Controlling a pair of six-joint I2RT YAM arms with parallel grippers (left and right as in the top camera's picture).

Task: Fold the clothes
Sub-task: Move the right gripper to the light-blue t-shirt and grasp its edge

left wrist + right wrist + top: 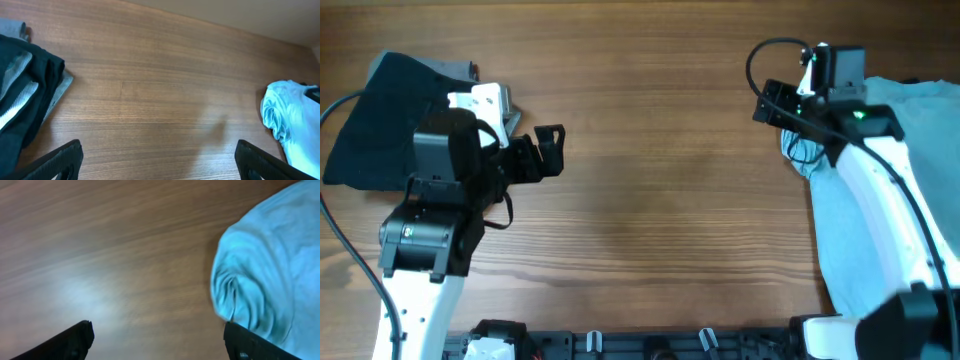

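Beside the seemingly bunched aqua T-shirt (270, 275), right hand (157, 330) gapes empty (left hand (159, 150) too).

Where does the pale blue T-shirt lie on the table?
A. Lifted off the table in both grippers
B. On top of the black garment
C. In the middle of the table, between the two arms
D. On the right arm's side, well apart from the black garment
D: the overhead view shows the pale blue T-shirt on the right arm's side and the black garment on the left arm's side, with bare table between them.
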